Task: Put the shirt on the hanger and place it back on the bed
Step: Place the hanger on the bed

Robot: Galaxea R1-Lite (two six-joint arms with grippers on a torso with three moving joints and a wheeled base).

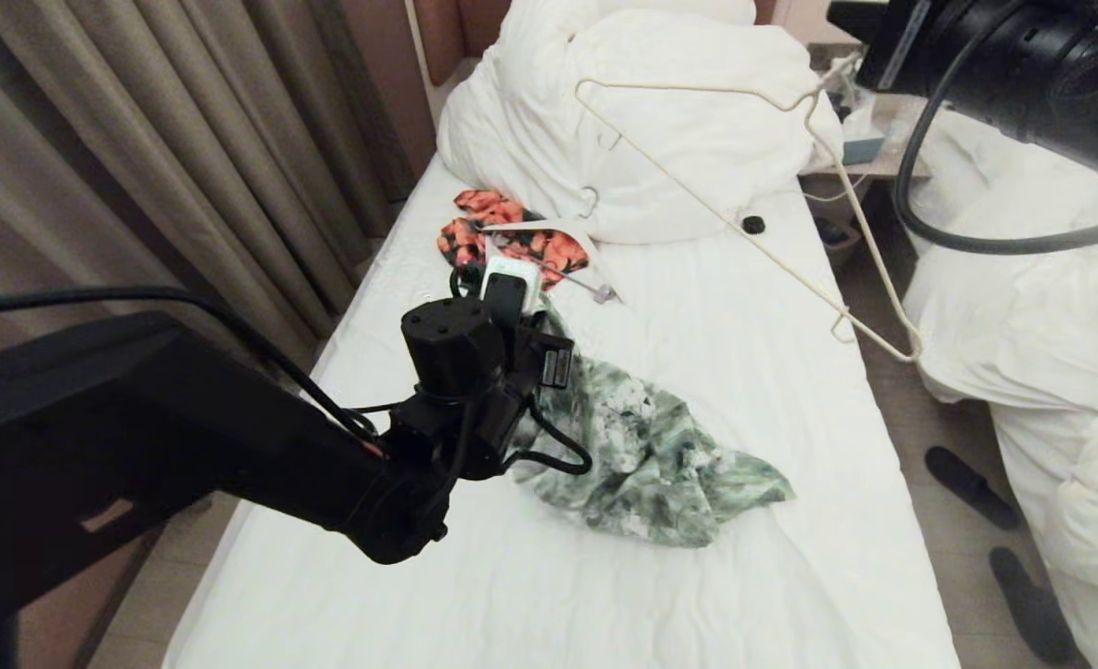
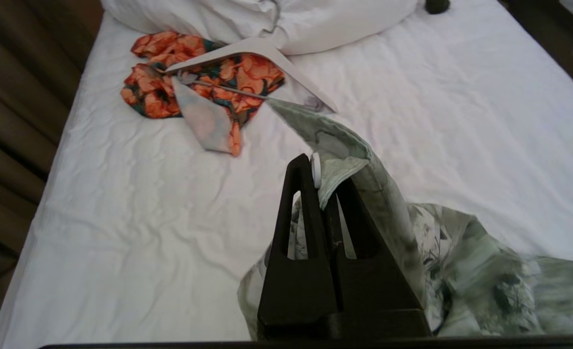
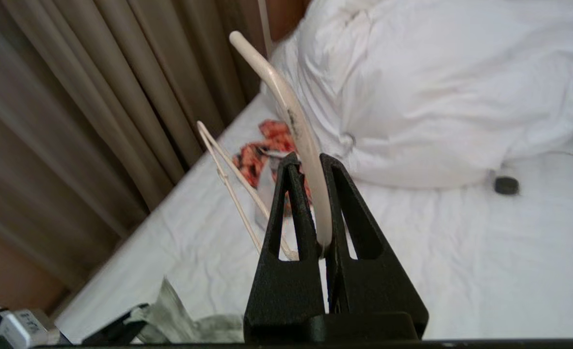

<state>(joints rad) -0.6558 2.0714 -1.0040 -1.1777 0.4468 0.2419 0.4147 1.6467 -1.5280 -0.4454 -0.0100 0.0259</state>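
Crumpled cloth, mottled green and white with pale flowers, makes up the shirt (image 1: pixel 660 465), which lies bunched on the smooth white sheet of the bed (image 1: pixel 744 576). The left gripper (image 2: pixel 324 186) is clenched on a fold of its edge by a small white button, lifting that part off the sheet. The right gripper (image 3: pixel 315 203) is clamped on the hanger (image 1: pixel 744 223), a thin cream wire triangle held in the air over the puffy duvet (image 1: pixel 660 121). Near the duvet lies a small orange floral garment (image 1: pixel 503 240) under a broad white hanger (image 2: pixel 247 51).
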